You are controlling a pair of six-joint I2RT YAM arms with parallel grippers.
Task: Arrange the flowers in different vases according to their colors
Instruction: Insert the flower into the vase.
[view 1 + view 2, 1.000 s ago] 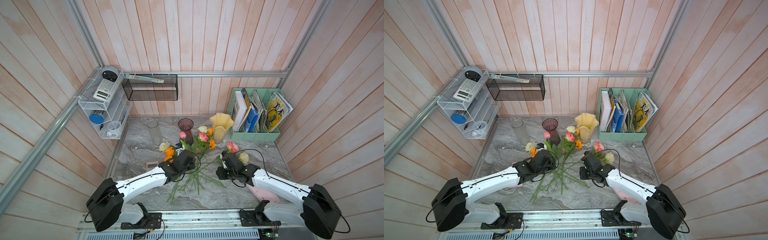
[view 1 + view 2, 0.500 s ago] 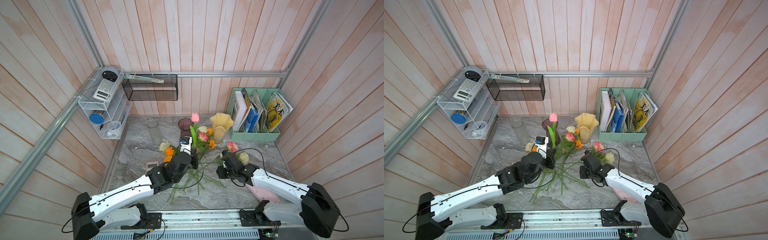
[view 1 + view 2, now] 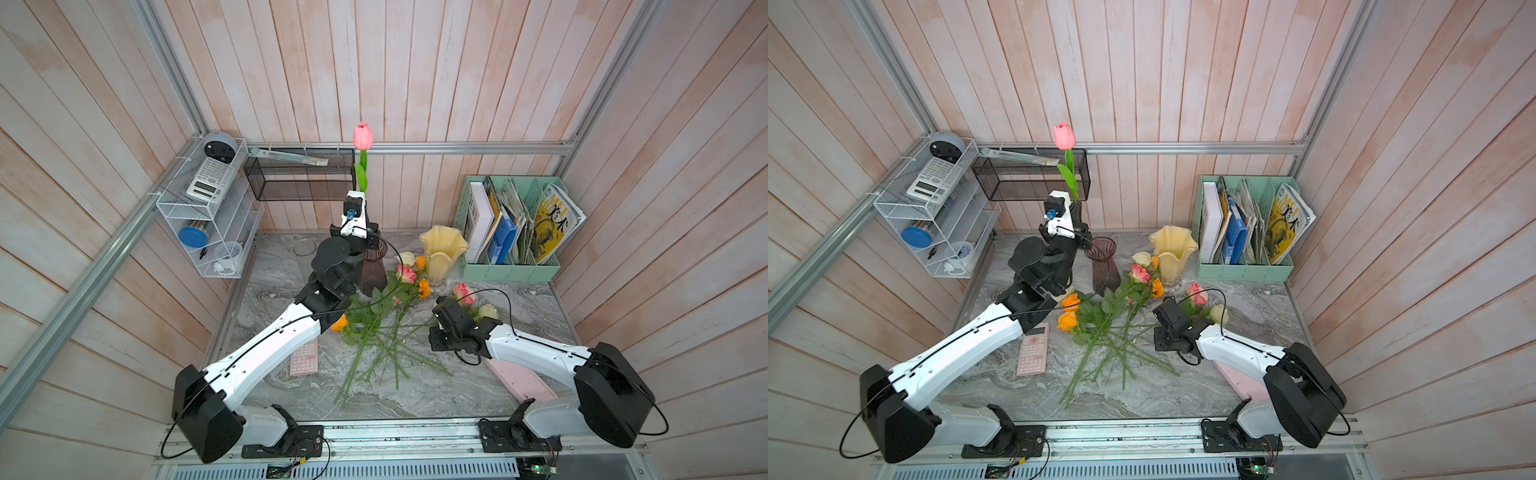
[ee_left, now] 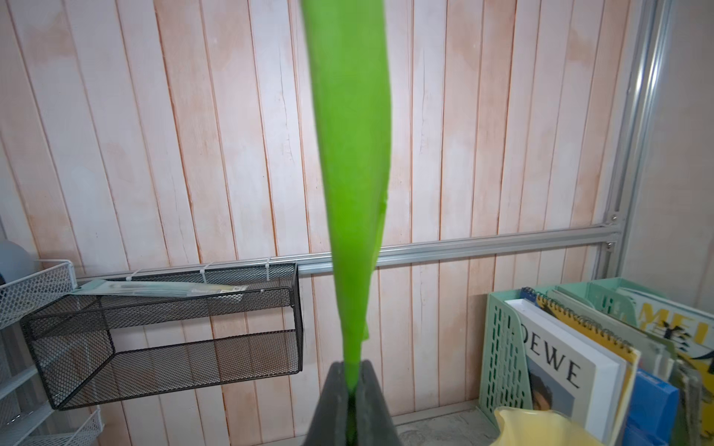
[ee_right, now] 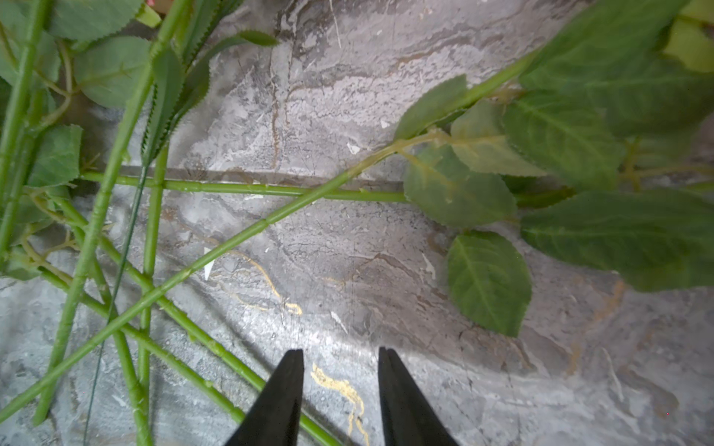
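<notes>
1. I get bright, even light in both top views; the walls (image 3: 104, 124) bow at the edges.
2. Left wrist: the leaf (image 4: 347, 154) looks soft.
3. Right wrist: near leaves (image 5: 618, 96) blur.

tulip (image 4: 349, 173) bloom: out of frame in left wrist view
purple vase (image 3: 375, 270): left side hidden behind left arm (image 3: 286, 332)
</notes>
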